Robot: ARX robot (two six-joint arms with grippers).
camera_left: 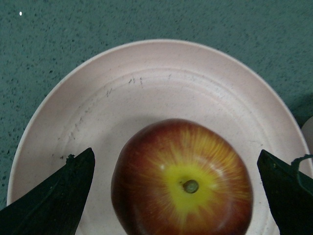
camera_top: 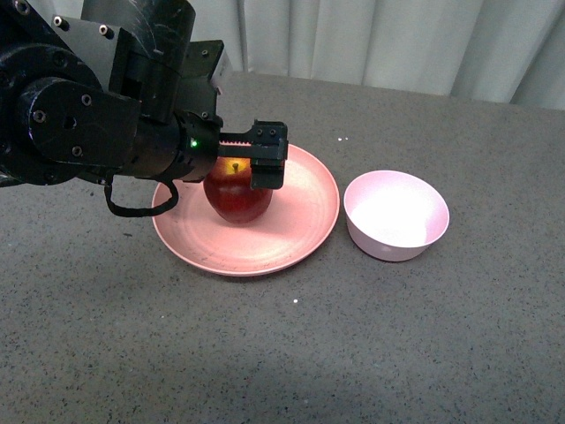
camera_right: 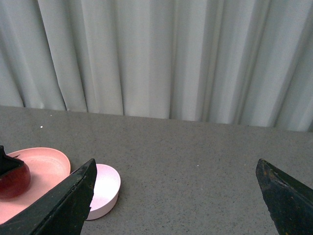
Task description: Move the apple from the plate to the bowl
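Note:
The dark red apple (camera_top: pixel 237 199) stands stem up on the salmon-pink plate (camera_top: pixel 300 234). My left gripper (camera_top: pixel 240 170) is open and low over the plate, with a finger (camera_top: pixel 268 166) on each side of the apple and a gap to its skin. In the left wrist view the apple (camera_left: pixel 182 181) sits between the open fingers (camera_left: pixel 58 196) on the plate (camera_left: pixel 161 83). The pale pink bowl (camera_top: pixel 397 216) stands empty just right of the plate. My right gripper (camera_right: pixel 176 164) is open and empty above the table, and is out of the front view. Its view shows the bowl (camera_right: pixel 105 188), plate (camera_right: pixel 41 161) and apple (camera_right: pixel 12 181).
The grey speckled table (camera_top: pixel 424 344) stretches around the plate and bowl. A pale pleated curtain (camera_top: pixel 380 40) hangs behind the table's far edge. The left arm's black body (camera_top: pixel 79 106) fills the upper left of the front view.

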